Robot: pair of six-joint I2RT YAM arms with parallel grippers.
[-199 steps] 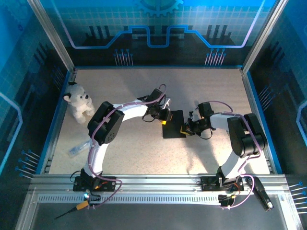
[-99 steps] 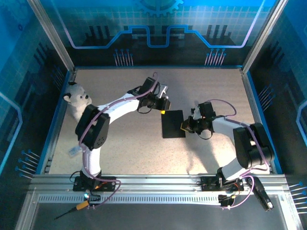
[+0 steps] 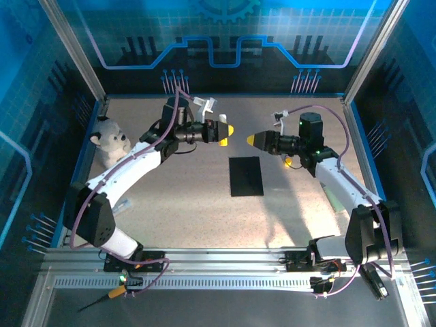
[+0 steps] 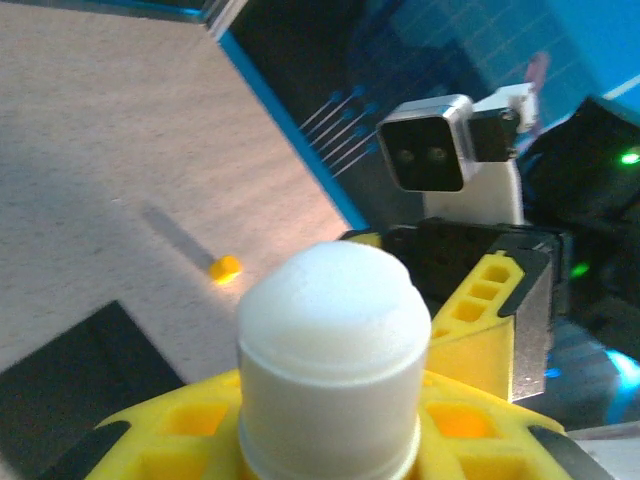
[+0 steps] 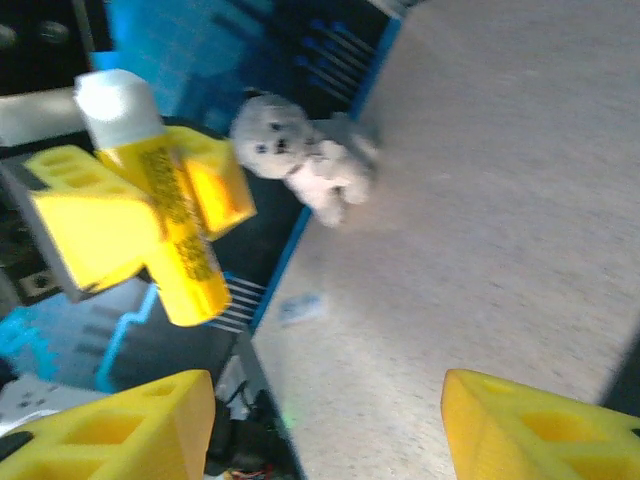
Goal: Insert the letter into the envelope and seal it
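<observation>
Black envelope (image 3: 246, 176) lies flat at frame centre, lower than and apart from both grippers. Left gripper (image 3: 227, 129) clamps a white-capped yellow glue stick (image 5: 165, 212); right gripper (image 3: 253, 139) is spread, empty.

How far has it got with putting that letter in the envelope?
Done: hard to judge. The black envelope lies flat on the table, and I cannot tell whether the letter is inside. In hand: the left claw grips a glue stick, white cap on, held up facing the open right claw. Left: probably uncapping, gluing and pressing the envelope shut.
</observation>
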